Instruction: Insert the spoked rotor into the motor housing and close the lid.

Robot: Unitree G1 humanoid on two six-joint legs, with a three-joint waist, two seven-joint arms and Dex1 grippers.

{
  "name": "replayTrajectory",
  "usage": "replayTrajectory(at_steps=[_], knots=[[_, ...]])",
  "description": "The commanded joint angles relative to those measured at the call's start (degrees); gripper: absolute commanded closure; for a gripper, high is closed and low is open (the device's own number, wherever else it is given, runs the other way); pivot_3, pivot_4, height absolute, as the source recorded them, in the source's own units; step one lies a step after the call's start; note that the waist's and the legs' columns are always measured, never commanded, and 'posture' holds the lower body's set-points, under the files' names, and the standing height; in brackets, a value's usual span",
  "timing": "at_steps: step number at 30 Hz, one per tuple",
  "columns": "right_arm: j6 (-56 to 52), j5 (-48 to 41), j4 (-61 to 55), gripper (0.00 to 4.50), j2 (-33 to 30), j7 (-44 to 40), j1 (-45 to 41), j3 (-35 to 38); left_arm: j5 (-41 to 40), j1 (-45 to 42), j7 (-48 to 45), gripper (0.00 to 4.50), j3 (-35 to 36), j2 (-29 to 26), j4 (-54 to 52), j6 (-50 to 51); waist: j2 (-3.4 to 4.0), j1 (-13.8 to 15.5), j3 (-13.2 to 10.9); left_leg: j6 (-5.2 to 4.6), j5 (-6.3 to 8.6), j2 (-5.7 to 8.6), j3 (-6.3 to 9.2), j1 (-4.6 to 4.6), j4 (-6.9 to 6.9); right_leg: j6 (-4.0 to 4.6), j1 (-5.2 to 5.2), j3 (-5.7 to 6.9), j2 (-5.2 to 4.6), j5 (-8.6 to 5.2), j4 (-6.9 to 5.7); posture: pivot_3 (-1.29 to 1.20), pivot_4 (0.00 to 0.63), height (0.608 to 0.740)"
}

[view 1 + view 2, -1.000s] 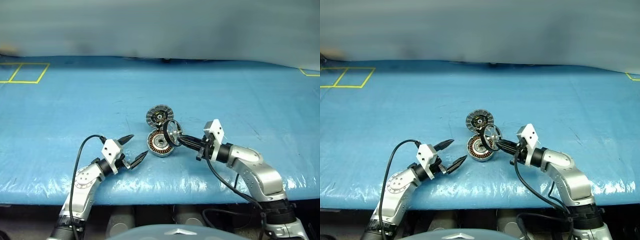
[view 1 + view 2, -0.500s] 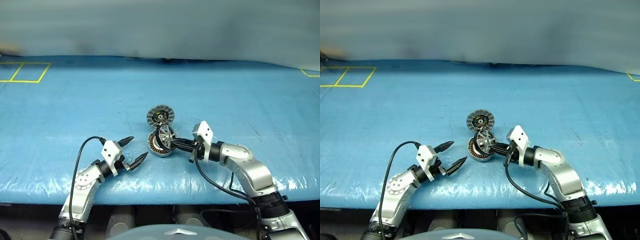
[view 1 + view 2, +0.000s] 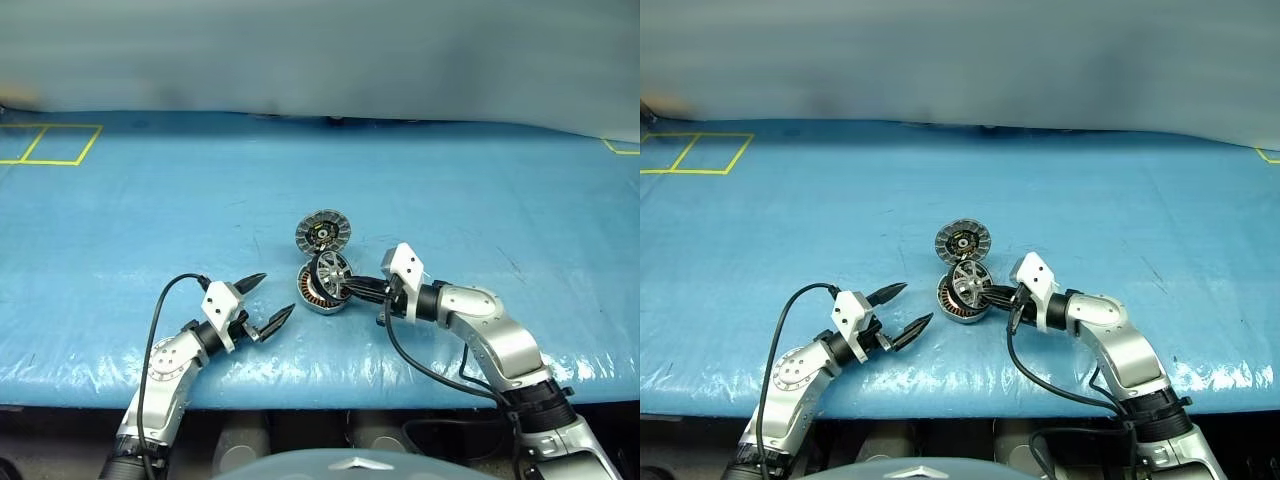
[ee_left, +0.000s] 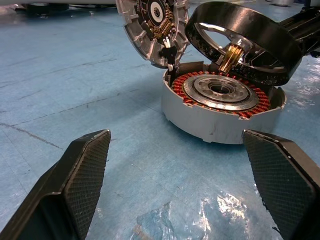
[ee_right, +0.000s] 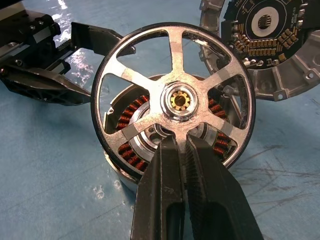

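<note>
I was partway through the insertion step. My right claw point(image 5: 181, 150) was pinched tight on a spoke of the dark-rimmed, silver-spoked rotor wheel point(image 5: 177, 100), holding it tilted just above the shallow silver-grey motor housing point(image 4: 220, 112) with its ring of copper-orange windings. The rotor's rim overhung the housing on the side toward my right arm, and I could not tell whether it was already touching the housing wall. The housing sat on the blue plastic-covered bench point(image 3: 150, 200), near the middle of its front edge. The round grey ribbed lid point(image 3: 323, 233) stood hinged open on the housing's far rim, so closing was not yet begun.

As I judged it, the next move called for levelling the rotor, centring its brass hub over the pale centre of the housing, and lowering it squarely; a tilted entry could jam against the windings.

My right arm reached in from the front right, forearm low, claw angled slightly down. My left claw point(image 3: 262, 303) waited spread wide and empty, low over the bench, aimed at the housing.
</note>
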State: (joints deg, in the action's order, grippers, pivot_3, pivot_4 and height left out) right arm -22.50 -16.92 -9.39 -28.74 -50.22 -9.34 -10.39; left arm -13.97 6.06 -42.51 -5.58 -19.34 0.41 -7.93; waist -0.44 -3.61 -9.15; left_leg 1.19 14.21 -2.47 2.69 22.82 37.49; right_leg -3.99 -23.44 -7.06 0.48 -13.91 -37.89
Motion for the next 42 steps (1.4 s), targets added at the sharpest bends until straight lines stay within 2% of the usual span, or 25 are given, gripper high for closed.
replayTrajectory(at_steps=[1, 13, 17, 30, 39, 42], knots=[[0.74, 0.23, -0.11, 4.48, -0.52, -0.69, -0.50, 0.10, 0.10, 0.20, 0.24, 0.00, 0.50, -0.31, -2.13, -1.05, 0.00, 0.00, 0.00, 0.00, 0.00, 0.00, 0.00, 0.00, 0.00, 0.00, 0.00, 0.00, 0.00, 0.00, 0.00, 0.00, 0.150, 0.740], [1.03, 0.65, -0.12, 4.48, -0.01, -0.47, -0.26, 0.27, -0.31, 0.47, 0.03, 0.00, 0.46, -0.19, -2.28, -0.83, 0.00, -0.02, 0.00, 0.00, 0.00, 0.00, 0.00, -0.01, 0.00, 0.00, 0.00, 0.00, 0.00, 0.00, 0.00, 0.00, 0.150, 0.740], [1.44, 0.70, -0.23, 3.42, 0.09, -0.44, -0.32, 0.30, -0.56, 0.33, -0.25, 0.00, 0.57, -0.24, -2.17, -0.94, 0.00, -0.01, 0.00, 0.00, 0.00, 0.00, 0.00, 0.00, 0.00, 0.00, 0.00, 0.00, 0.00, 0.00, 0.00, 0.00, 0.150, 0.740], [1.51, -1.75, -0.21, 3.42, 2.86, 0.07, -1.43, 1.54, -1.05, 0.49, -1.39, 0.00, 0.74, -0.44, -2.30, -1.24, 0.00, -0.15, 0.00, 0.00, 0.00, 0.00, 0.00, 0.00, 0.00, 0.00, -0.01, 0.00, 0.01, 0.00, -0.01, 0.00, 0.150, 0.740], [1.63, 3.43, 6.14, 3.42, 6.36, 1.43, -4.84, -4.14, -0.48, 0.53, -1.01, 0.00, 0.92, -0.30, -2.32, -1.51, 0.00, -0.18, 0.00, 0.00, 0.00, -0.01, 0.01, 0.00, 0.00, -0.01, -0.01, 0.01, 0.00, 0.01, -0.01, 0.00, 0.150, 0.740], [1.54, 5.29, 7.50, 4.31, 5.88, 1.80, -4.81, -5.49, -0.40, 0.88, -0.78, 0.00, 1.20, -0.39, -2.56, -1.59, 0.00, -0.18, 0.01, 0.00, 0.00, 0.00, 0.00, -0.01, 0.00, -0.01, 0.00, 0.01, 0.00, 0.01, -0.01, 0.00, 0.150, 0.740]])
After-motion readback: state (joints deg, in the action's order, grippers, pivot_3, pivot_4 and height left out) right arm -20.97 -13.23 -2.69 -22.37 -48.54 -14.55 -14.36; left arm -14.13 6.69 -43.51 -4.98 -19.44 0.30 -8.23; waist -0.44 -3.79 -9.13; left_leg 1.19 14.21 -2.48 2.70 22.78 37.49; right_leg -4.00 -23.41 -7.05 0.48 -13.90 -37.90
